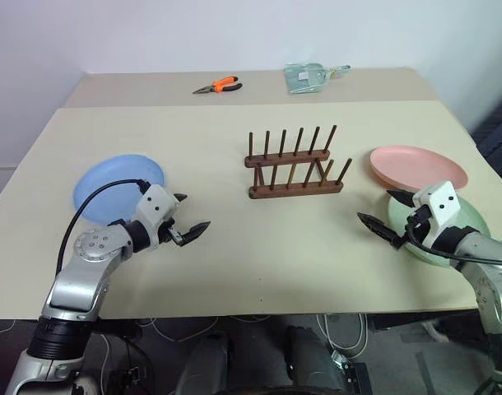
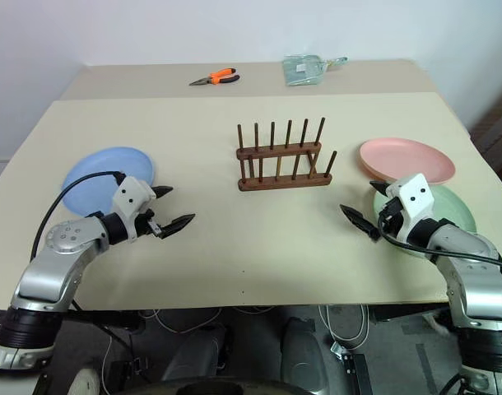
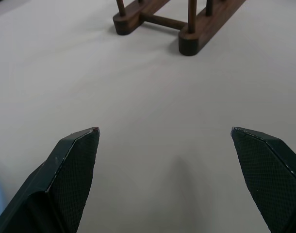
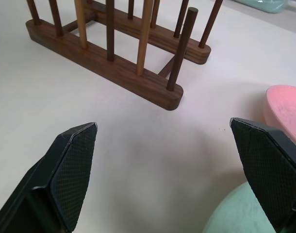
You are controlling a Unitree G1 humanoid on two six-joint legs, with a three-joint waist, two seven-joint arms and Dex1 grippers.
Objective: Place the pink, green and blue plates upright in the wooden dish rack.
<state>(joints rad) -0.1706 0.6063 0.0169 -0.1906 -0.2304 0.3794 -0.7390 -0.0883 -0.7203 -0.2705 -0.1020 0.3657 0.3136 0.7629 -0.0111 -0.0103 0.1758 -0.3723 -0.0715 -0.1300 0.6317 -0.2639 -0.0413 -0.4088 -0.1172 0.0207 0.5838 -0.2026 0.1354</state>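
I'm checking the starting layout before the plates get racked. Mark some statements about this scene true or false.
1. The dark brown wooden peg rack holds no plates. True.
2. The round light blue plate stands upright in the rack. False: it lies flat on the beige table.
3. The salmon pink round plate overlaps the pale mint green plate. True.
4. The left tool grips the blue plate. False: it is open, holding nothing.
5. The right tool is open. True.

Bright, even overhead light, soft faint shadows on the table, all views sharp, no glare
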